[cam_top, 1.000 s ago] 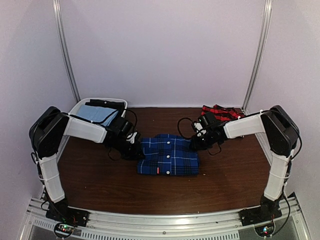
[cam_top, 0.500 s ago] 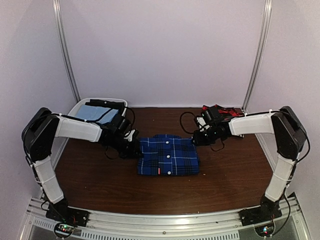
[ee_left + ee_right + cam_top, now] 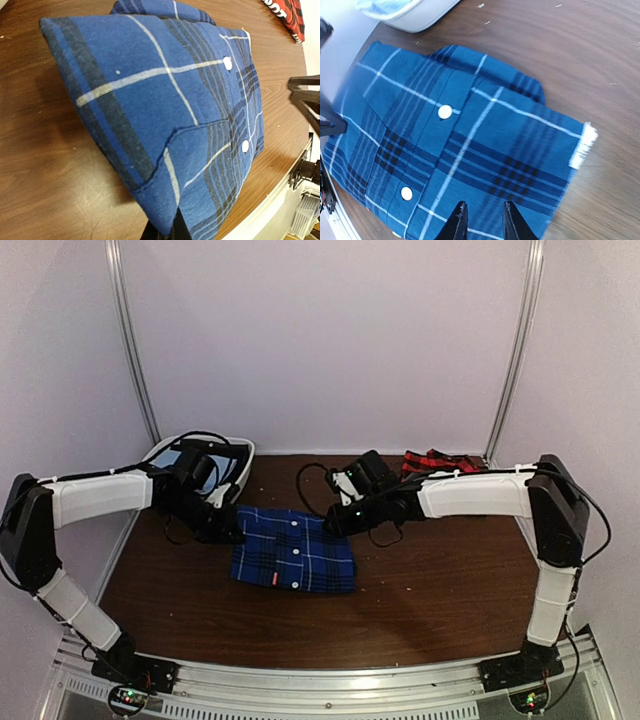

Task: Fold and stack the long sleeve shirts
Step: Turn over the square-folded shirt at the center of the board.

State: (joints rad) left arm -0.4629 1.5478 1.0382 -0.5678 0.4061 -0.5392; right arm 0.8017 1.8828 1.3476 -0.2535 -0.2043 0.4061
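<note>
The dark blue plaid shirt (image 3: 293,548) is held up, folded and buttoned, over the brown table, left of centre. My left gripper (image 3: 228,530) is at its left edge; in the left wrist view the gripper (image 3: 172,231) is shut on a corner of the shirt (image 3: 165,100). My right gripper (image 3: 335,523) is at the shirt's far right corner; in the right wrist view the gripper (image 3: 481,220) has its tips a little apart with the cloth between them. The red-and-black shirt (image 3: 440,462) lies crumpled at the back right and shows in the left wrist view (image 3: 287,15).
A white bin (image 3: 240,452) stands at the back left, just behind the left arm, with light blue cloth (image 3: 168,458) in it; its rim shows in the right wrist view (image 3: 415,17). Walls and metal posts close the back and sides.
The blue shirt has been lifted and carried to the left over the table. Both grippers moved left with it, the left arm stretching out toward the bin and the right arm reaching further across.
</note>
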